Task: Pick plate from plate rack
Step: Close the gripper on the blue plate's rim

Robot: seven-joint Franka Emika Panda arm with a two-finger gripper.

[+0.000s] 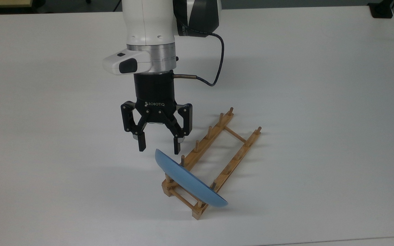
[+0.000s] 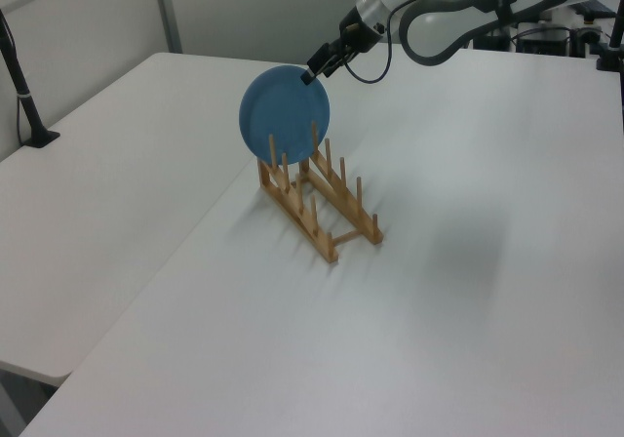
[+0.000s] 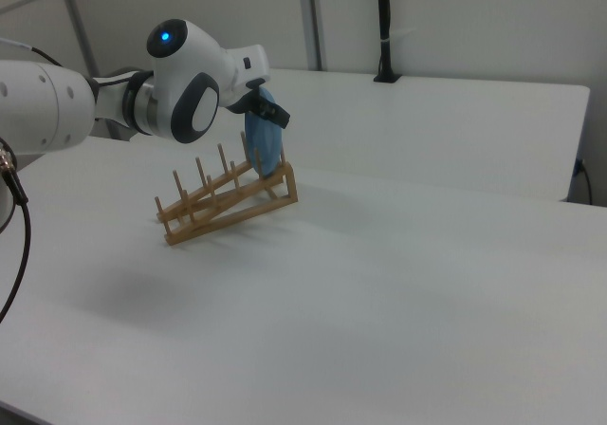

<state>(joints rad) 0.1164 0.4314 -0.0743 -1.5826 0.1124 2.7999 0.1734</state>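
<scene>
Plate [image 1: 188,181], light blue, standing on edge between pegs at one end of the plate rack [image 1: 214,160], the end nearest the top view's bottom. Rack: wooden, on white table [image 1: 320,85]. Gripper [image 1: 158,146]: fingers spread wide, holding nothing, poised just above the plate's upper rim.

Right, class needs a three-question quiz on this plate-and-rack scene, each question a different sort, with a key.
1. True or false: the gripper is shut on the plate.
2. In the top view, the plate stands at which end of the plate rack? A) lower-left B) upper-right C) middle
3. Fill in: the plate stands ___ between the pegs.

Key: 1 false, it is open and beside the plate's upper rim, grasping nothing. 2 A. 3 upright, on edge.
</scene>
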